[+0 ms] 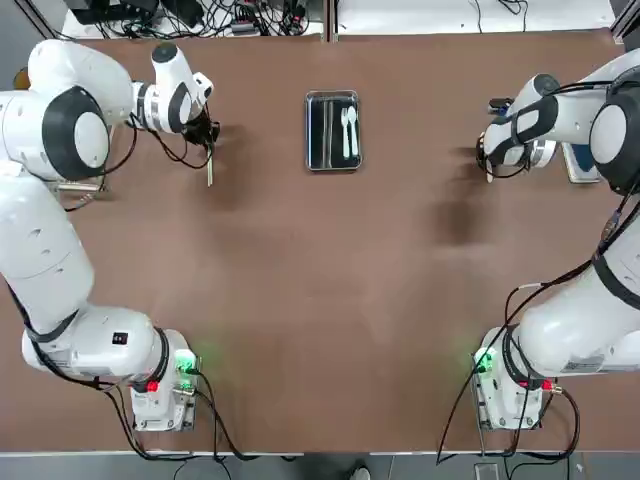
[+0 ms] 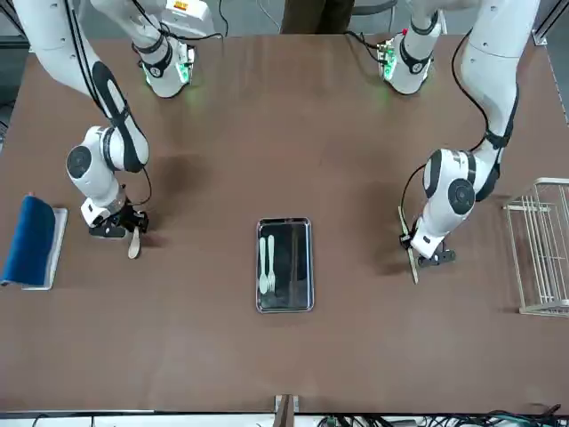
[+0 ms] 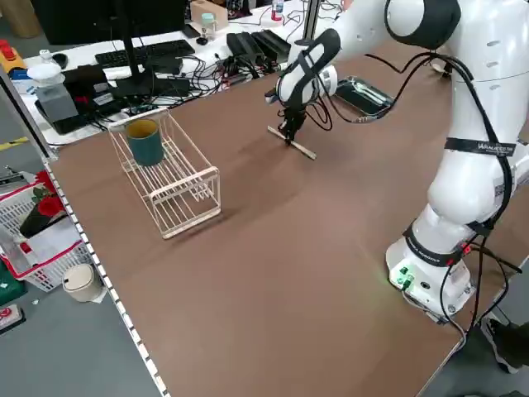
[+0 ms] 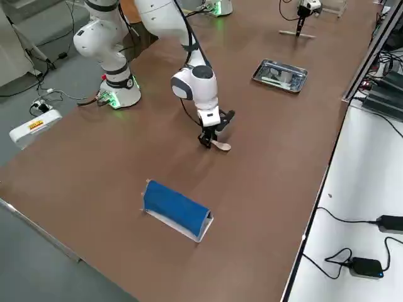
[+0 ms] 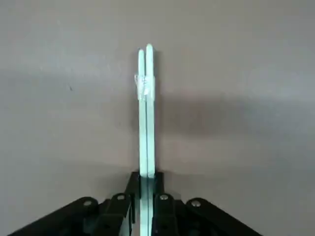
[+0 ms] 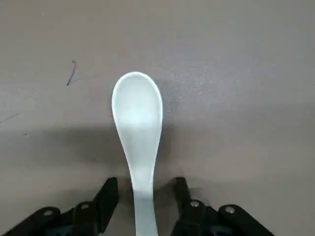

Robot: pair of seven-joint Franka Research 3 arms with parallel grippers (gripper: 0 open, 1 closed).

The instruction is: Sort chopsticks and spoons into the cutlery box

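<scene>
Brown table. Left gripper clamps one chopstick pair; right gripper spread around one spoon. Farther off, cutlery box holds a spoon and a fork, probably dark chopsticks, hard to make out.

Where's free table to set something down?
Bare table from the tray toward the robot, and the strips between tray and each gripper. Crowded: left gripper holding chopsticks, right gripper's open fingers astride a spoon, a spoon and a fork inside the tray.
</scene>
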